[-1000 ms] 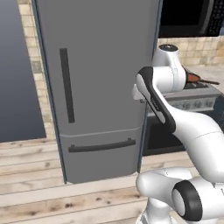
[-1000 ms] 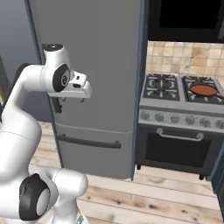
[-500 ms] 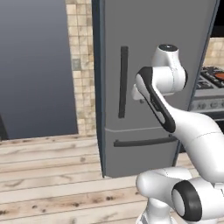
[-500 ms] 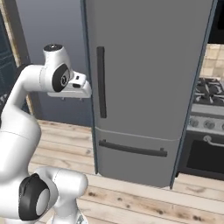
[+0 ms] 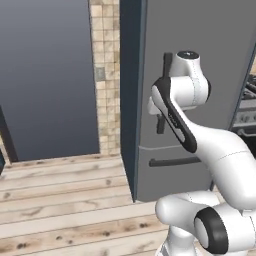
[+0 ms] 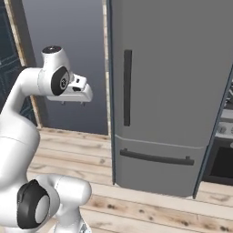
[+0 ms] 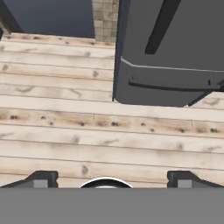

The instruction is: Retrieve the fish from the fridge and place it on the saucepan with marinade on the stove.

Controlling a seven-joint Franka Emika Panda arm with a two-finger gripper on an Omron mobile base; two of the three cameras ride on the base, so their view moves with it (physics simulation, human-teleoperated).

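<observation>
The fridge [image 6: 168, 91] stands shut, its grey door filling the right of the right base view, a dark vertical handle [image 6: 127, 88] at about 12 o'clock on the door and a horizontal drawer handle [image 6: 154, 157] below it at 6 o'clock. The gripper [image 6: 73, 103] hangs at the end of the raised arm, well apart from the fridge at about 9 o'clock from the door handle, pointing down over the wooden floor [image 6: 150, 214]. The hand view settles what the base views leave unclear: the two fingertips [image 7: 41, 178] stand spread wide at the bottom corners with nothing between them, looking down on floor planks, with the fridge's lower door and drawer at 1 o'clock. The left base view shows the fridge's dark blue-grey side [image 5: 131, 90] and a strip of tiled wall [image 5: 106, 75] at 11 o'clock, which the right base view shows only as a thin sliver; in the left base view the arm covers part of the door handle. The stove [image 6: 224, 132] shows as a silver edge at 3 o'clock in the right base view and as a sliver of grate at the right edge of the left base view. The fish cannot be seen behind the closed door.
</observation>
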